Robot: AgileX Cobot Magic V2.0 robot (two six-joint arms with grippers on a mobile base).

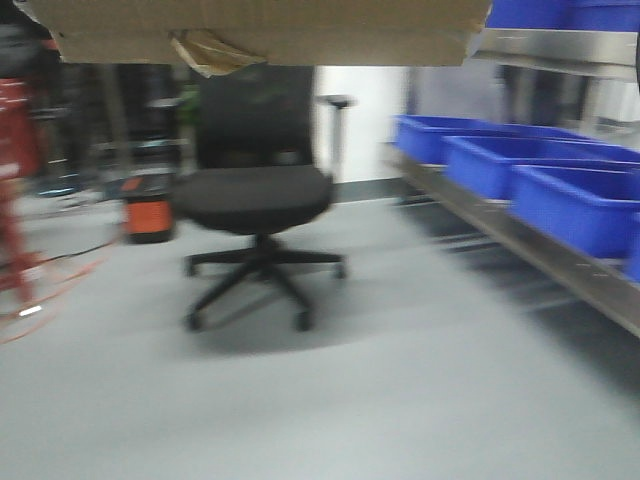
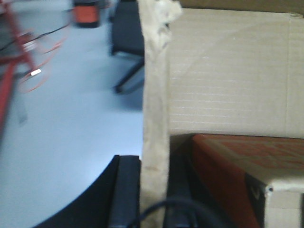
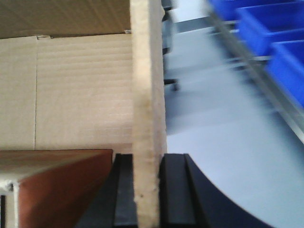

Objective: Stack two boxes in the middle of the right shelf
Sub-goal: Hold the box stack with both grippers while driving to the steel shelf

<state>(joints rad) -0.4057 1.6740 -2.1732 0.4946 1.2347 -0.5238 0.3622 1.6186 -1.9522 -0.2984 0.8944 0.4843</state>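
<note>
A brown cardboard box (image 1: 260, 30) hangs across the top of the front view, with a ragged tan tape strip (image 1: 205, 52) dangling from its underside. My left gripper (image 2: 154, 192) is shut on the box's left wall (image 2: 156, 95). My right gripper (image 3: 149, 192) is shut on its right wall (image 3: 148, 85). Both wrist views look into the box (image 2: 228, 71), where a reddish-brown boxy thing (image 2: 237, 175) lies against the floor panel (image 3: 80, 85). The steel shelf (image 1: 560, 262) runs along the right, apart from the box. The whole view is motion-blurred.
Several blue bins (image 1: 570, 200) fill the shelf's lower level, with more on the level above (image 1: 560, 12). A black office chair (image 1: 260, 190) stands straight ahead on the grey floor. An orange-red unit (image 1: 150, 215) and a red frame (image 1: 15, 200) with cables are at the left.
</note>
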